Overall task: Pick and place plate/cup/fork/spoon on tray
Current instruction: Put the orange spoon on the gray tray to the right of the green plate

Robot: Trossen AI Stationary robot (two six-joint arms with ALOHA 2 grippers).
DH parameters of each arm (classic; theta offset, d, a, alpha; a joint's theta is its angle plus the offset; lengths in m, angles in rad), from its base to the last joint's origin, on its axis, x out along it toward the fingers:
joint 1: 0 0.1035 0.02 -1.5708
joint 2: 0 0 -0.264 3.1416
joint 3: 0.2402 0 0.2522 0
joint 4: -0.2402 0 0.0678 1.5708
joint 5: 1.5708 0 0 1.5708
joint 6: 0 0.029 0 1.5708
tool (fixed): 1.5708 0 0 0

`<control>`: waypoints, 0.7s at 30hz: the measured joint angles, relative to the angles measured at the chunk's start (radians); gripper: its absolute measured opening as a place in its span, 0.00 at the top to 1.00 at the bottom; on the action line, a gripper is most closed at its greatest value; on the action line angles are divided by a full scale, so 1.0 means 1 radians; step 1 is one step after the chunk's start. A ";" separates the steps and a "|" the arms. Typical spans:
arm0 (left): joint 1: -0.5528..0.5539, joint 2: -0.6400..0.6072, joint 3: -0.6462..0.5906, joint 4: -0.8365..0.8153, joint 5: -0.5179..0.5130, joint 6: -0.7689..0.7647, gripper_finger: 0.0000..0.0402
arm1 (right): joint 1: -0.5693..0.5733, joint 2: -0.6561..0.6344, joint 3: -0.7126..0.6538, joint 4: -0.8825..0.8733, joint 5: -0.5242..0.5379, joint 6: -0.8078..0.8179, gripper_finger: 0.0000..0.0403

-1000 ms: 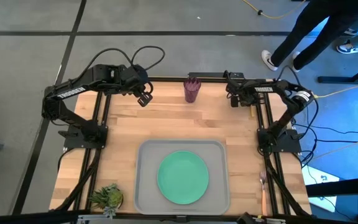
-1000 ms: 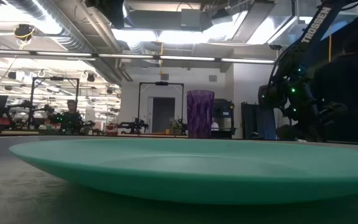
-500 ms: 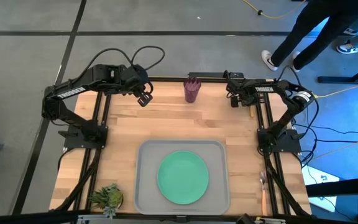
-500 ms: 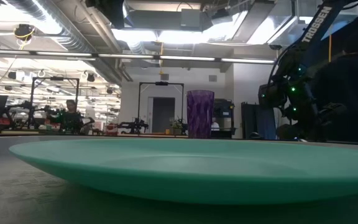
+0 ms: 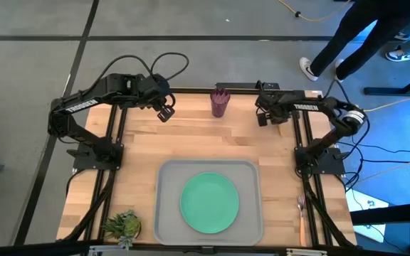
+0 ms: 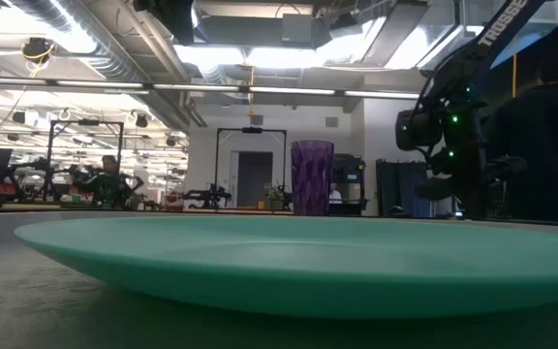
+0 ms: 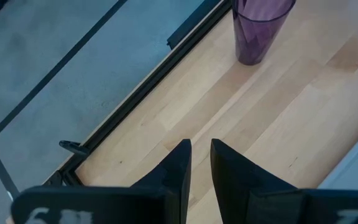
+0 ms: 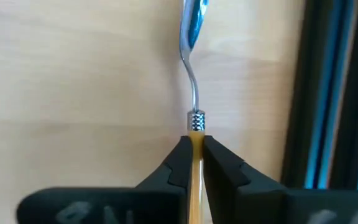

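The right pincer (image 8: 193,163) sits over the worktop's (image 5: 191,142) far right corner, clamped on the spoon's (image 8: 193,93) orange-tan handle, bowl pointing forward; whether the spoon is lifted off the wood is hard to say. The left pincer (image 7: 200,165) hovers near the far left edge, fingers nearly together and gripping nothing. The cup (image 5: 220,103) stands upright at the far edge between the two arms. The plate (image 5: 209,203) lies in the tray (image 5: 168,213) at the near side. The fork (image 5: 303,217) lies right of the tray by the near right corner.
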 joint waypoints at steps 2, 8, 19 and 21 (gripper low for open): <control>0.000 0.000 0.000 0.000 0.000 0.000 0.87 | 0.022 -0.007 0.000 -0.005 -0.016 0.000 0.94; 0.000 0.000 0.000 0.000 0.000 0.001 0.87 | 0.098 -0.013 0.000 -0.025 -0.014 0.007 0.99; 0.000 0.000 0.000 0.000 0.000 0.001 0.87 | 0.132 -0.014 0.002 -0.026 -0.009 0.003 0.97; 0.000 0.000 0.000 0.000 0.000 0.001 0.87 | 0.122 -0.014 0.002 -0.013 -0.033 -0.029 0.97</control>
